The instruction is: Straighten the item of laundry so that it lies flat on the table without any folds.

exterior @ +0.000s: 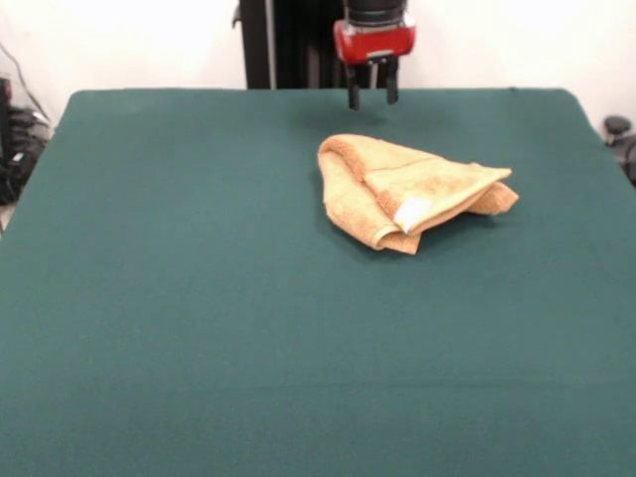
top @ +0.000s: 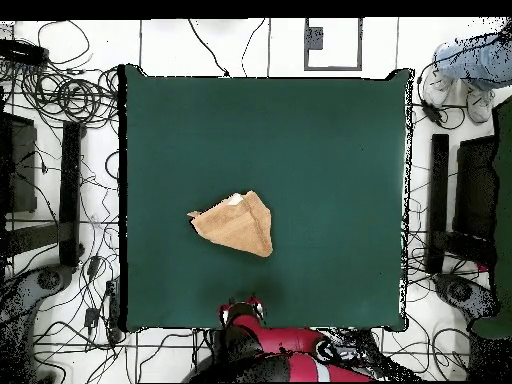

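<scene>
Lying bunched and folded over itself, the towel (exterior: 402,189) has not been straightened at all; judging by its rough wedge shape in the overhead view, every fold is left to undo. It rests on the table (exterior: 199,298) toward the edge by the robot, well clear of all four corners. A white tag (exterior: 411,213) shows on a doubled hem. The gripper (exterior: 372,96) hangs above that edge, apart from the towel, its two fingers spread and holding nothing. How many layers lie underneath is hidden. A person's legs (top: 470,58) are cut off past one far corner.
</scene>
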Robot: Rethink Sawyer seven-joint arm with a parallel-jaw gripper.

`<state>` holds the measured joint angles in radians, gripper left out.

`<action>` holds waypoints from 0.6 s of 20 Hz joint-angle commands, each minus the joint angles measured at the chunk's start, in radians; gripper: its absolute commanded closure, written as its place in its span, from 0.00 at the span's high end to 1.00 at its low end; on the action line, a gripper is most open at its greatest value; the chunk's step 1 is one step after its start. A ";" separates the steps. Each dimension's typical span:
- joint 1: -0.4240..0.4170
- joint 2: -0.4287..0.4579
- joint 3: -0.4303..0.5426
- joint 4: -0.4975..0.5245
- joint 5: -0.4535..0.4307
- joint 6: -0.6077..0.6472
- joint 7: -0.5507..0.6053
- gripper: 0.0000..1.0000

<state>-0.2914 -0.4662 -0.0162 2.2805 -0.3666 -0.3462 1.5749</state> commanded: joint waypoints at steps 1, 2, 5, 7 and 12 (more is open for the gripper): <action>0.015 0.074 -0.004 0.060 0.055 -0.228 0.327 1.00; 0.012 0.089 -0.012 0.073 0.047 -0.266 0.332 1.00; 0.018 0.136 -0.060 0.142 0.015 -0.417 0.358 1.00; 0.026 0.159 -0.093 0.184 -0.004 -0.509 0.368 1.00; 0.023 0.299 -0.181 0.205 -0.085 -0.722 0.374 1.00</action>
<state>-0.2915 -0.3086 -0.1419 2.4683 -0.4180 -0.8442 1.6308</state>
